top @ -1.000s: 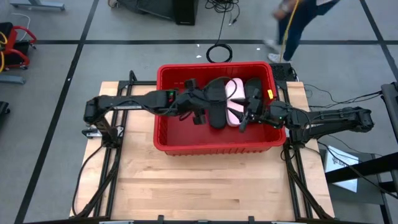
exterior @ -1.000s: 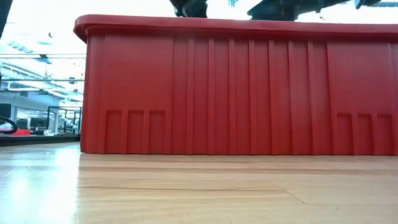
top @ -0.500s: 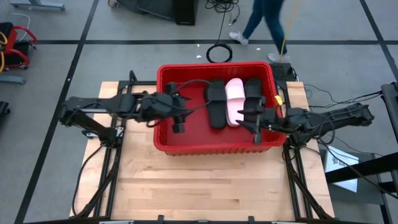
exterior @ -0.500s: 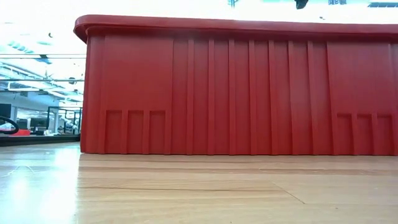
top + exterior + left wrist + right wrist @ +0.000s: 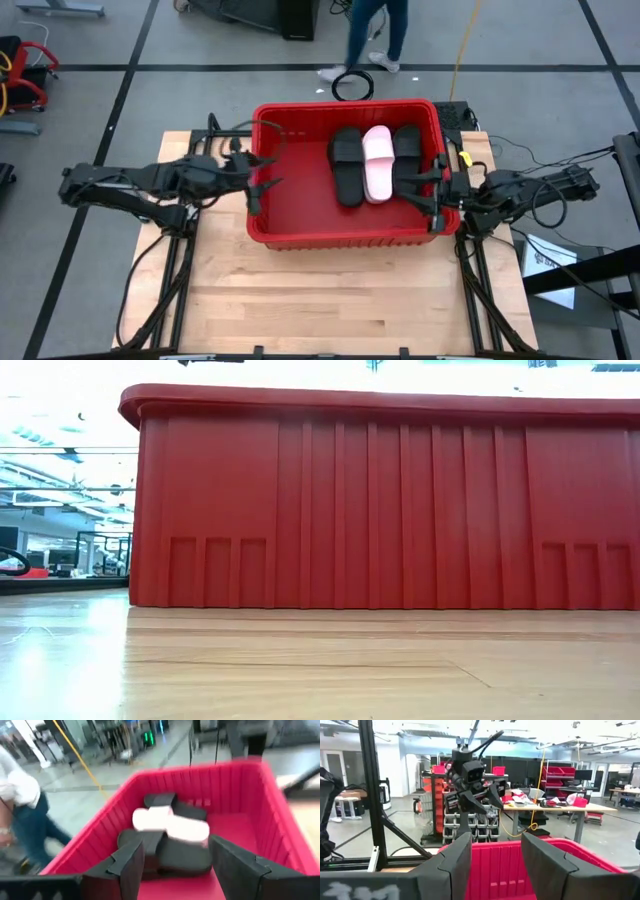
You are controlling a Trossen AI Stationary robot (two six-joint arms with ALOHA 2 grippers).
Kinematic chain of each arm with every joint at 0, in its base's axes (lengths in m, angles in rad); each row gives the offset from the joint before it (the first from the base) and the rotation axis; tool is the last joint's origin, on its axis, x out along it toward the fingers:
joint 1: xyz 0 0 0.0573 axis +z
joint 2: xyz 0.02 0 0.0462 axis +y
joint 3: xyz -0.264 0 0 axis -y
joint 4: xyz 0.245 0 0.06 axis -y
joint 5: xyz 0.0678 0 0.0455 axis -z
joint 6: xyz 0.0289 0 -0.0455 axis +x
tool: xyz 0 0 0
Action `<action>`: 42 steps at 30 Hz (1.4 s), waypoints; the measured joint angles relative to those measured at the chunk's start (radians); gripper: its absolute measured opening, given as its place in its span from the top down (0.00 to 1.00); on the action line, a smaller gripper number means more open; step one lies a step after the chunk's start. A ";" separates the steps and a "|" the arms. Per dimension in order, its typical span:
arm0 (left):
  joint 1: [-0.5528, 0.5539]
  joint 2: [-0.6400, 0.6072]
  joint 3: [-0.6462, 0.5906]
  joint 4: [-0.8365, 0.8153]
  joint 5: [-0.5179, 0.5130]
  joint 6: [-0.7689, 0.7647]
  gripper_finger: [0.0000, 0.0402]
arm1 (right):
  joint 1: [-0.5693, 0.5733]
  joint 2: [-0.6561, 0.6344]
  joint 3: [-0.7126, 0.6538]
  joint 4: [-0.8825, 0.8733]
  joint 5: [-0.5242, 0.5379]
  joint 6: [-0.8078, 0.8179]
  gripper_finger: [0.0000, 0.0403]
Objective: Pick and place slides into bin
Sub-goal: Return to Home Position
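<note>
The pale wooden table [image 5: 330, 300] is carrying the red bin [image 5: 345, 238], which is sitting flat on the boards toward twelve o'clock, close to the back edge, while bare planks are stretching out from its front wall toward six o'clock.

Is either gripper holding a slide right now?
No: the wrist views show the left gripper and the right gripper both open with nothing between the fingers, while the slides lie in the bin.
</note>
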 joint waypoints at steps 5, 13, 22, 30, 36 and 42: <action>0.000 -0.125 -0.163 0.170 0.037 -0.011 0.46 | -0.005 -0.006 0.000 0.000 0.001 -0.112 0.59; 0.000 -0.284 -0.390 0.382 0.042 -0.051 0.46 | -0.004 -0.010 -0.010 -0.031 0.001 0.012 0.59; 0.000 -0.449 -0.575 0.514 0.037 -0.084 0.46 | 0.029 -0.155 -0.303 0.472 -0.002 -0.047 0.59; 0.000 -0.606 -0.690 0.562 0.033 -0.100 0.46 | 0.030 -0.260 -0.593 0.906 0.001 -0.074 0.59; 0.000 -0.700 -0.762 0.596 0.033 -0.101 0.46 | 0.030 -0.336 -0.672 0.986 0.011 -0.088 0.59; 0.000 -0.749 -0.831 0.635 0.028 -0.104 0.46 | 0.030 -0.404 -0.677 0.903 0.027 -0.077 0.59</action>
